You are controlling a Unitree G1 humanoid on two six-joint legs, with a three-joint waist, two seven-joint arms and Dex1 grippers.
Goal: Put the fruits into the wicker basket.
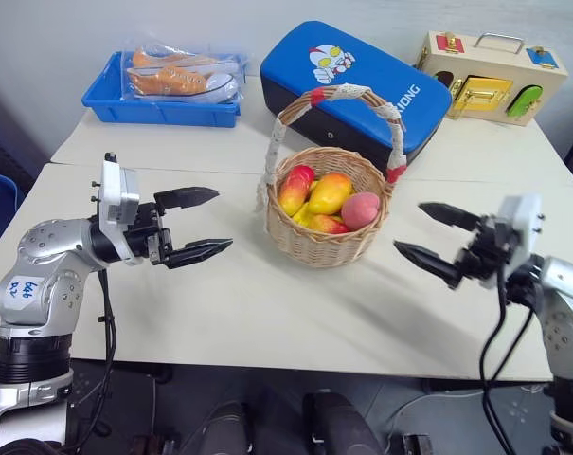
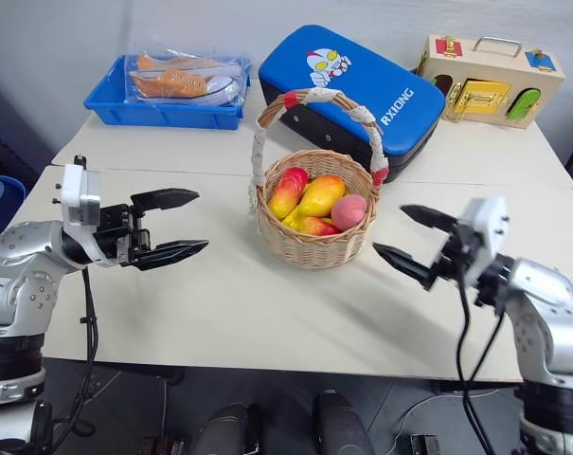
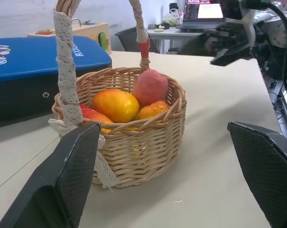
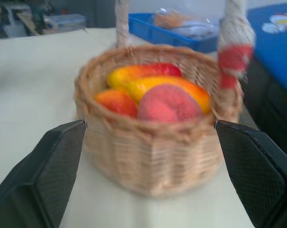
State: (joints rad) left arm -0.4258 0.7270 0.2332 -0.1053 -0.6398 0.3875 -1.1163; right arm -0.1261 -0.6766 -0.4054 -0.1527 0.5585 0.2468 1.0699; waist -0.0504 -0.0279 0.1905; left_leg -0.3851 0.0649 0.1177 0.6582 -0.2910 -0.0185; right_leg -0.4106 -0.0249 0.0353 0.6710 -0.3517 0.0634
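Left gripper [image 1: 203,225] and right gripper [image 1: 426,234] both stand released (nothing held), flanking the wicker basket [image 1: 326,245] on the table [image 1: 267,313]. The fruits [image 1: 329,199] lie inside it.

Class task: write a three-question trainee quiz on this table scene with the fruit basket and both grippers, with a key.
1. True or false: the pink peach lies in the wicker basket.
2. What holds the wrapped orange shoes?
3. The left gripper and right gripper are: A) both open, B) both shut, C) gripping fruit.

Key: 1 true; 2 the blue tray; 3 A.
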